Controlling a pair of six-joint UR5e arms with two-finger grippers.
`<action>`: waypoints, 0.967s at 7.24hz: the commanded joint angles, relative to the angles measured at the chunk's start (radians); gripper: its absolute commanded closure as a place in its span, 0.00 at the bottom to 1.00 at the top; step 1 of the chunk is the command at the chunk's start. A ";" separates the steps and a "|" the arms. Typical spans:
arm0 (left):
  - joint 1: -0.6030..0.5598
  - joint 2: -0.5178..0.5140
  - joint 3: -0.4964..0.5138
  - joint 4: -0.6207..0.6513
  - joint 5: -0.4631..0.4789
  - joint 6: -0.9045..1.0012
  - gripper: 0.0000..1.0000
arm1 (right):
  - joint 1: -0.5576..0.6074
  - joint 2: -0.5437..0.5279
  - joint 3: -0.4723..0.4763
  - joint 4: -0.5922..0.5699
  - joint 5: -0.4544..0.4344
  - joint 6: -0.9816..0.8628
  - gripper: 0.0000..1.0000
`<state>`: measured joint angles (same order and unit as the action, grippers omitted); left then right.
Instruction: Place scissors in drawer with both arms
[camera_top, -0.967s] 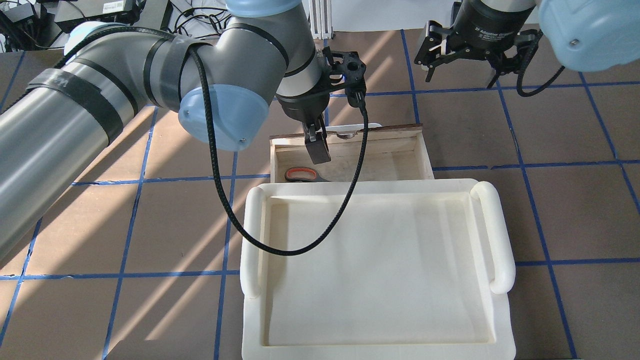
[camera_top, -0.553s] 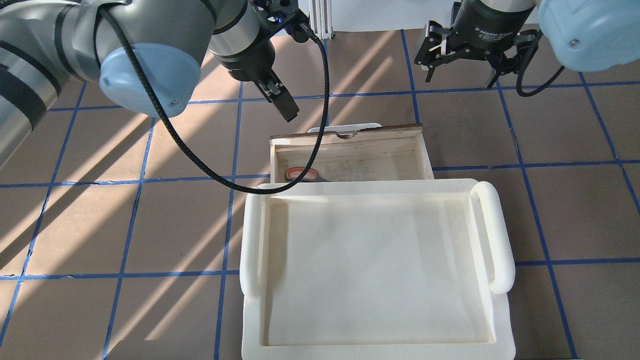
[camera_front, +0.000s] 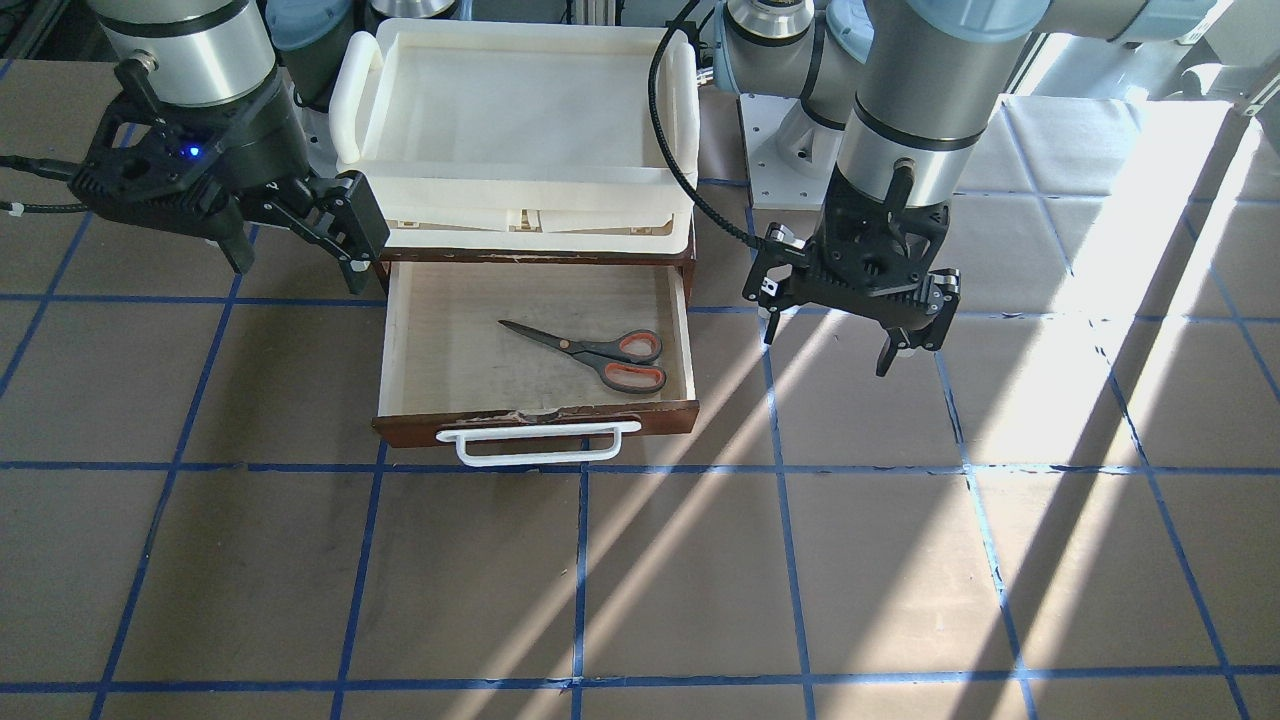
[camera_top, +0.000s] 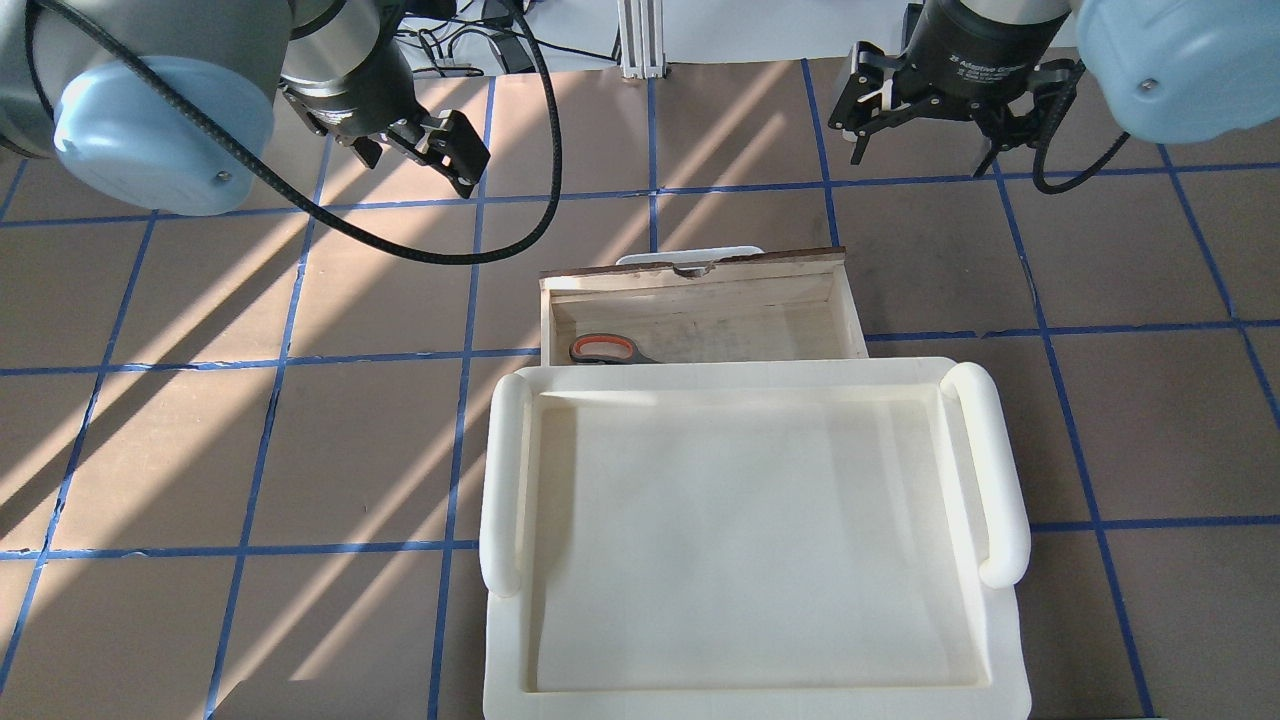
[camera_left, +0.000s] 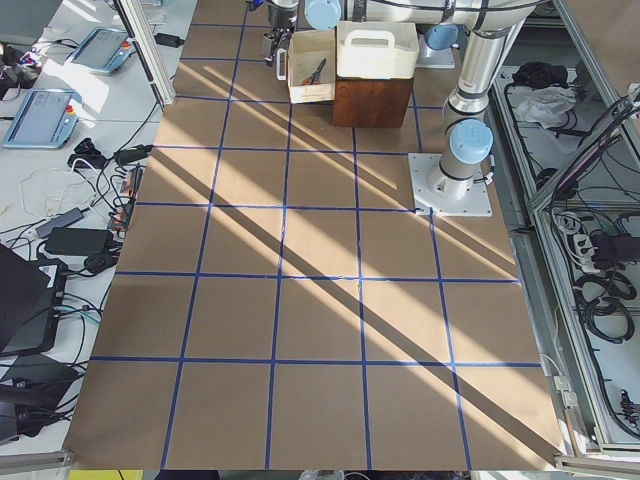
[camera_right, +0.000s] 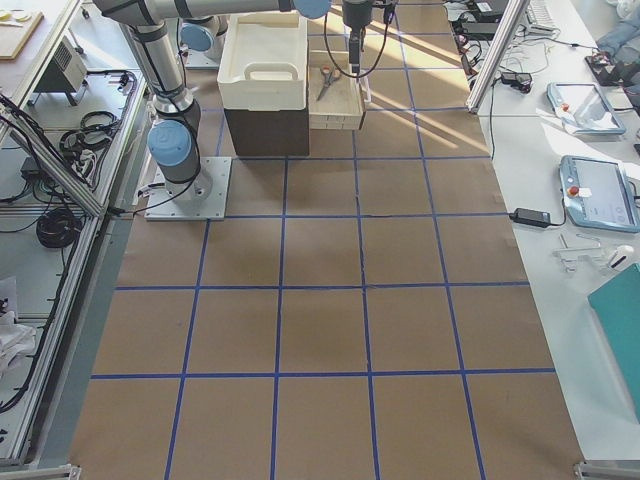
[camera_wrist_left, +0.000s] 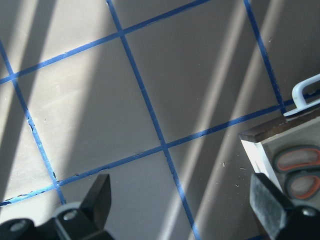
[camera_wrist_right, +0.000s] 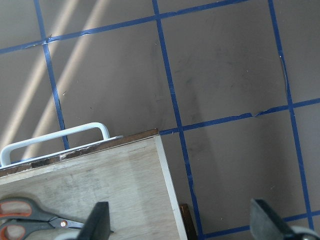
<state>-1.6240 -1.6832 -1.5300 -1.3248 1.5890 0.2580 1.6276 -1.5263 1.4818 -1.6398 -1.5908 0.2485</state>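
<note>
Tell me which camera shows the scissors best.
Exterior front-facing: the scissors lie whole and unblocked in the open drawer. Overhead, the tray hides most of them; the wrist cameras crop them at the frame edge; side views show them tiny.

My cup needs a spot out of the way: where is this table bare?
Bare: the table in front of the white handle. Crowded: the drawer with the scissors, the tray above it, left gripper and right gripper flanking.
</note>
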 joint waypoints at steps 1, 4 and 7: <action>0.093 0.032 -0.006 -0.078 0.008 -0.127 0.00 | 0.000 0.000 0.000 0.002 0.000 0.000 0.00; 0.144 0.033 -0.012 -0.103 0.006 -0.140 0.00 | 0.000 0.000 0.000 0.000 0.000 0.000 0.00; 0.132 0.072 -0.039 -0.114 0.002 -0.146 0.00 | 0.002 0.000 0.000 0.000 0.000 -0.002 0.00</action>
<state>-1.4841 -1.6282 -1.5647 -1.4338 1.5921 0.1156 1.6289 -1.5263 1.4818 -1.6398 -1.5914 0.2481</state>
